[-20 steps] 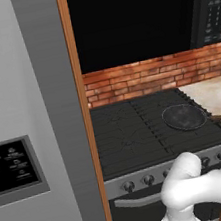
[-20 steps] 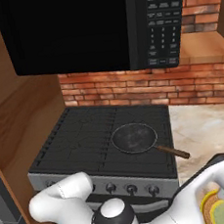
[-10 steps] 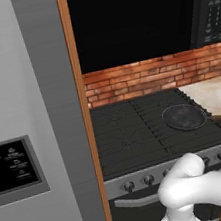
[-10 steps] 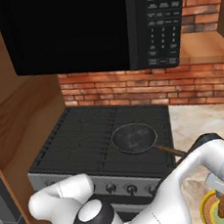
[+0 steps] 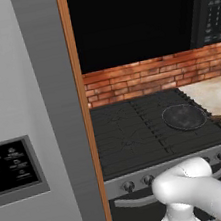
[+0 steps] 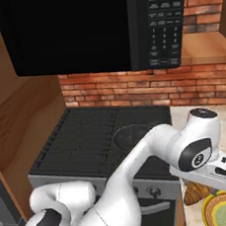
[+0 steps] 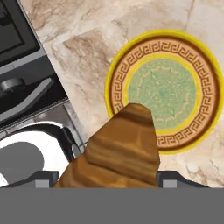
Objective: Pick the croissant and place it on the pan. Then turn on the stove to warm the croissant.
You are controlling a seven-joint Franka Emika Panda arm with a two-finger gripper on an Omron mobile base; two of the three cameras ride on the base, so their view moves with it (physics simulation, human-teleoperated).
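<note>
Croissant [image 7: 120,151] is pinched between the half-open gripper [image 7: 107,177] fingers, lifted off the counter's front edge beside the yellow-rimmed plate [image 7: 164,89]. I'd carry it level and high over the stove [image 5: 151,131] edge, then lower into the pan [image 5: 184,117] on the right front burner.

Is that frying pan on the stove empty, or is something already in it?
Empty. The pan sits on the stove with a bare dark bowl; the croissant is over the counter between the gripper fingers.
</note>
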